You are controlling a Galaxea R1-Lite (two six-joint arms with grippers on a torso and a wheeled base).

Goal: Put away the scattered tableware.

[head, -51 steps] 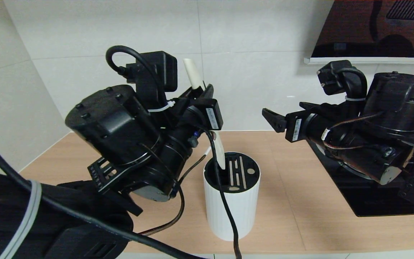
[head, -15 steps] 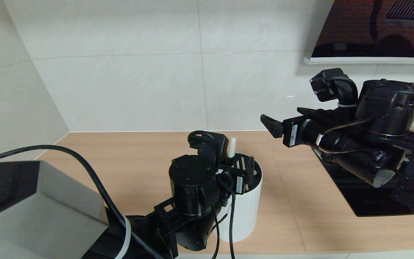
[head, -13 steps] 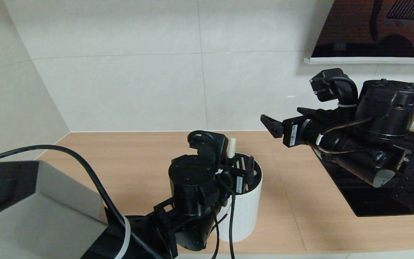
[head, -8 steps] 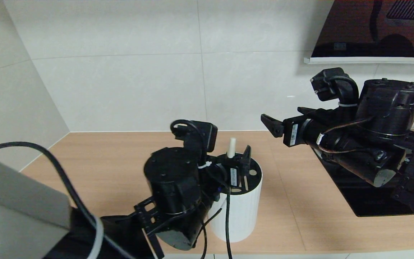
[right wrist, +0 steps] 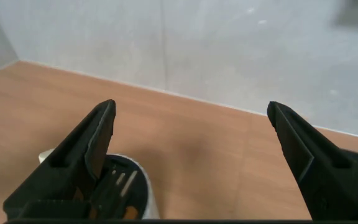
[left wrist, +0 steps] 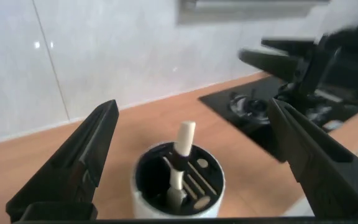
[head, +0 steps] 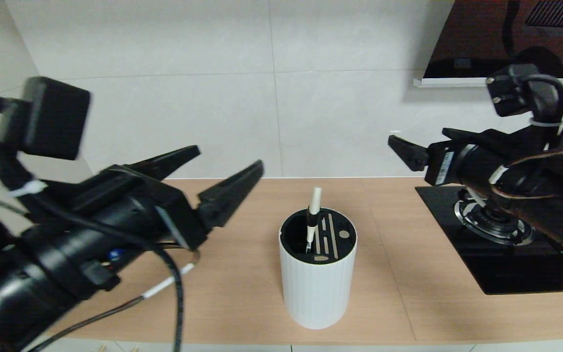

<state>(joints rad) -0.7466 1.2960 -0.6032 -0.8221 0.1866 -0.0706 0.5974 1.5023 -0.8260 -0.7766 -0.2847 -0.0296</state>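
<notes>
Head view: the wooden counter carries a black hob at its right edge and a white slotted holder mid-front. The left claw and right claw hang wide open, empty, probably clearing the holder. A white-handled utensil stands upright in a slot, apparently stowed.

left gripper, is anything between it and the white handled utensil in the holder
Nothing visible does. The left gripper is open, raised to the left of the holder, with only open air across to the utensil, which already stands in a slot in the holder's top.
</notes>
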